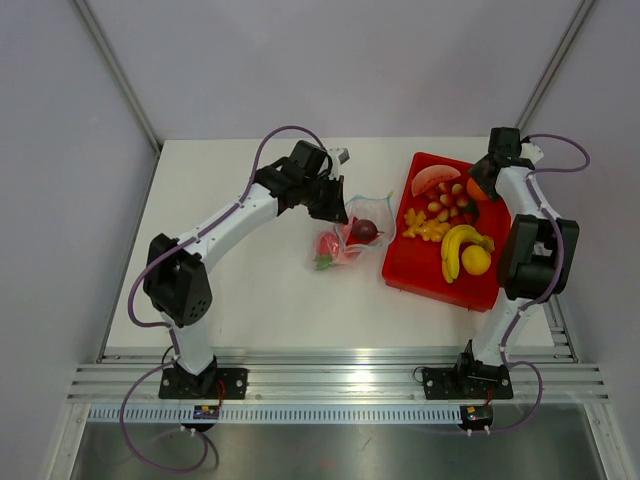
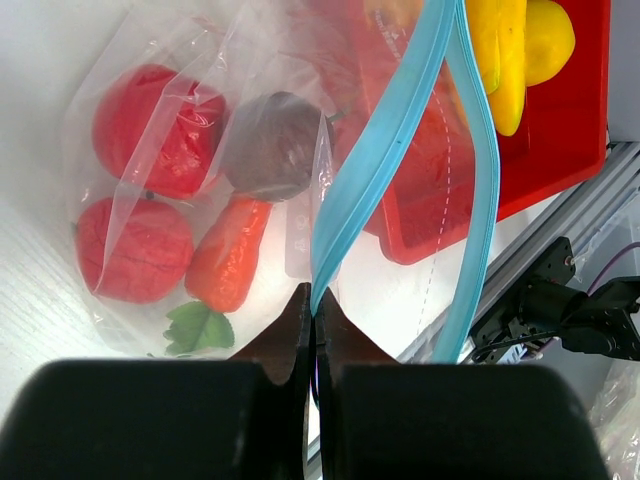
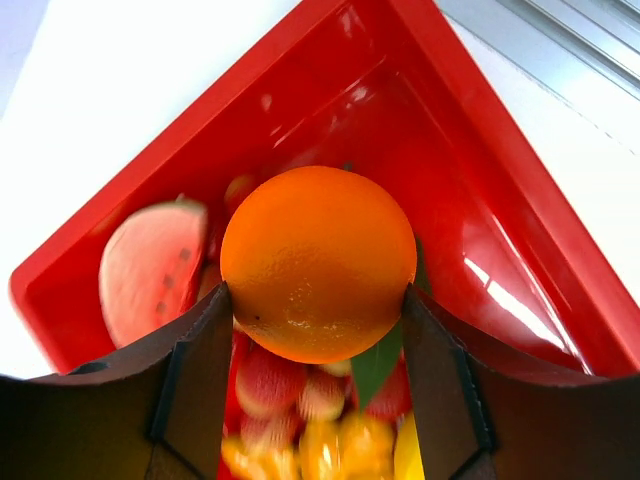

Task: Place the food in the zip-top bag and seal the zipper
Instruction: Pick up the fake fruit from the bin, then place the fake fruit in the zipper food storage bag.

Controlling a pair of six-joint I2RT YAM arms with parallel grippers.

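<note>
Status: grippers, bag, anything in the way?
Left gripper shut on the zipper; zip-top bag mouth open, part-filled. Right gripper closed on the orange over the red tray. Nothing seen between tray and bag.

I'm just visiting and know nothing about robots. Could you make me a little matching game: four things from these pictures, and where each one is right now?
Things:
1. orange
2. zipper
3. dark purple ball
4. banana

Places:
A. lying in the red tray
B. inside the zip-top bag
C. between the fingers of the right gripper
D. pinched by the left gripper

Pairs: 1-C, 2-D, 3-B, 4-A.
</note>
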